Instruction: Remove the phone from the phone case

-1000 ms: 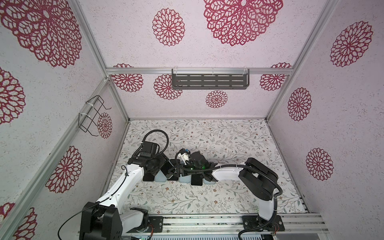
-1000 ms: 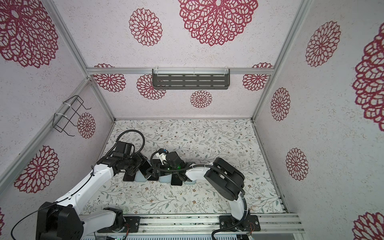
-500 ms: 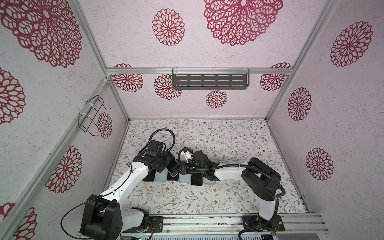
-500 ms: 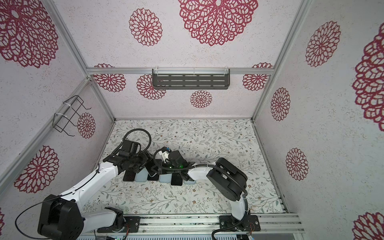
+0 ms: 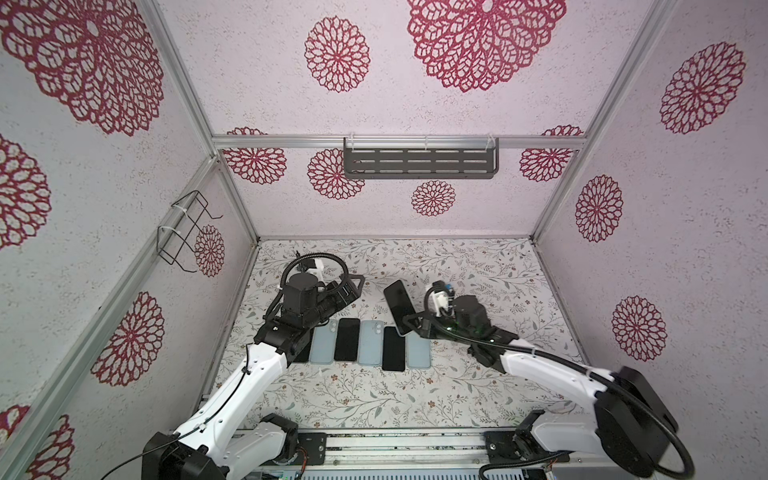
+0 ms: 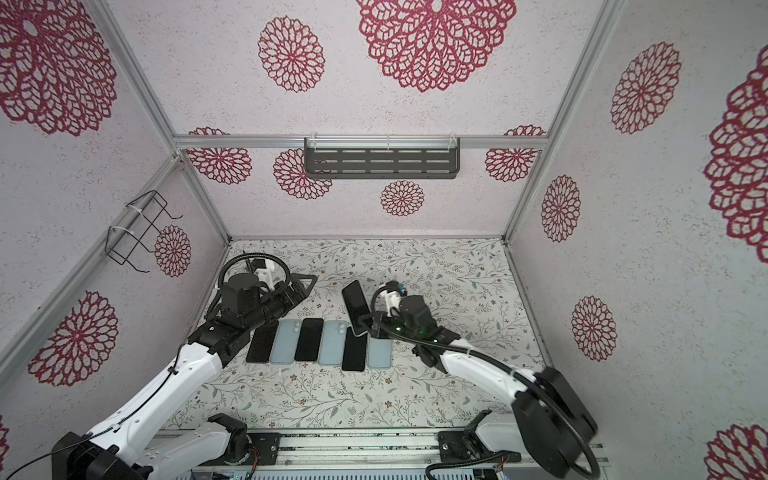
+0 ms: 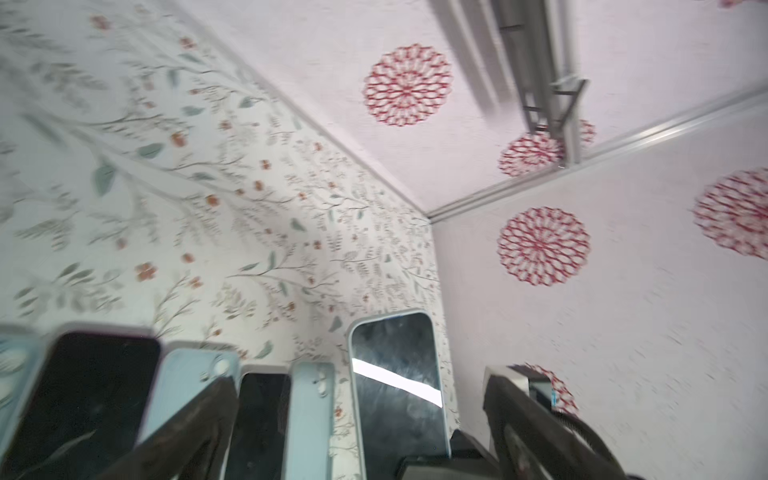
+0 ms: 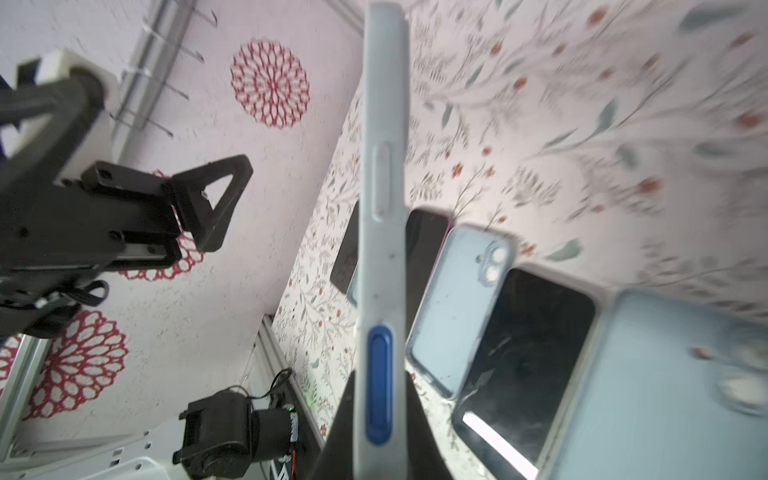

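The phone [image 5: 398, 304] [image 6: 356, 306], screen dark, sits in its pale blue phone case [image 8: 382, 174] and hangs tilted above the table. My right gripper [image 5: 409, 329] [image 6: 368, 328] [image 8: 382, 419] is shut on its lower end, one finger on each face. The case shows edge-on in the right wrist view, with a blue side button. My left gripper [image 5: 354, 286] [image 6: 306, 284] [image 7: 359, 380] stands open and empty to the left of the phone [image 7: 397, 374], apart from it.
A row lies flat on the floral table [image 5: 478, 266]: black phones [image 5: 347, 338] alternate with pale blue cases [image 5: 371, 343], the leftmost partly under my left arm. A dark shelf [image 5: 419, 163] hangs on the back wall, a wire rack [image 5: 183, 232] on the left wall.
Both grippers were bunched over the row. The right gripper has shut on the cased phone and lifted it up and right. The left gripper has opened wide and risen clear of the row.
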`<state>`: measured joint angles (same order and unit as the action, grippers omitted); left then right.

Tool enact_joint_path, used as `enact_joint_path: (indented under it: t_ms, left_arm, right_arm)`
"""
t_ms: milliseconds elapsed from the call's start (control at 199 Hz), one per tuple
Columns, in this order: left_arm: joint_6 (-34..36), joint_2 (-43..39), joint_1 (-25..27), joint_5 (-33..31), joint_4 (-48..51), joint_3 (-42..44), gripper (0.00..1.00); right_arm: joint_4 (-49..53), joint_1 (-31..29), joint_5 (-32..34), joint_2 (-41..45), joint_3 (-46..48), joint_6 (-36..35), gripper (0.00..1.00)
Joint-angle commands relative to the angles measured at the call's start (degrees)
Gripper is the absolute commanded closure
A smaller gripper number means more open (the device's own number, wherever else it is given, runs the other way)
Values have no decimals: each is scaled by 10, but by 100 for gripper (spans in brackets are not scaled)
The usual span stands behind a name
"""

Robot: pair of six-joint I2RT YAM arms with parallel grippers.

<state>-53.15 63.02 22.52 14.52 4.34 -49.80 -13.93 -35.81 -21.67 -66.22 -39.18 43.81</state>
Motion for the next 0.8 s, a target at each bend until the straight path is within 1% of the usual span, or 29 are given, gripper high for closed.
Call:
enact_joint_path:
  t_ms: [0, 85, 166, 276, 341, 472, 582, 653, 728, 798]
  left_arm:
    - [81, 53, 33, 85, -110, -48, 3]
    - [100, 112, 56, 142, -137, -86, 3]
    - [106, 157, 74, 191, -154, -124, 3]
    - [108, 195, 92, 242, -163, -157, 3]
    - [105, 201, 97, 264, -182, -156, 2]
    - [93, 199, 99, 286, -208, -142, 1]
    - [80, 201, 100, 315, -227, -135, 5]
    - [69, 204, 100, 343, -245, -135, 8]
    - [67, 206, 100, 360, -244, -139, 13]
    - [75, 206, 99, 367, -234, -143, 20]
  right_arm:
    - [23, 63, -40, 94, -4, -57, 100]
    - [-43, 113, -105, 143, 18, -39, 100]
    - [-82, 135, -145, 162, 19, -37, 100]
    - [-133, 138, -184, 164, 14, -26, 100]
    - [-159, 138, -200, 162, 12, -14, 100]
    - [-206, 139, -216, 155, 18, 12, 100]
    - [-274, 139, -238, 143, 31, 50, 100]
    - [-291, 139, -246, 136, 35, 59, 100]
    - [-327, 138, -255, 131, 46, 78, 100]
    - [-349, 139, -262, 129, 52, 89, 100]
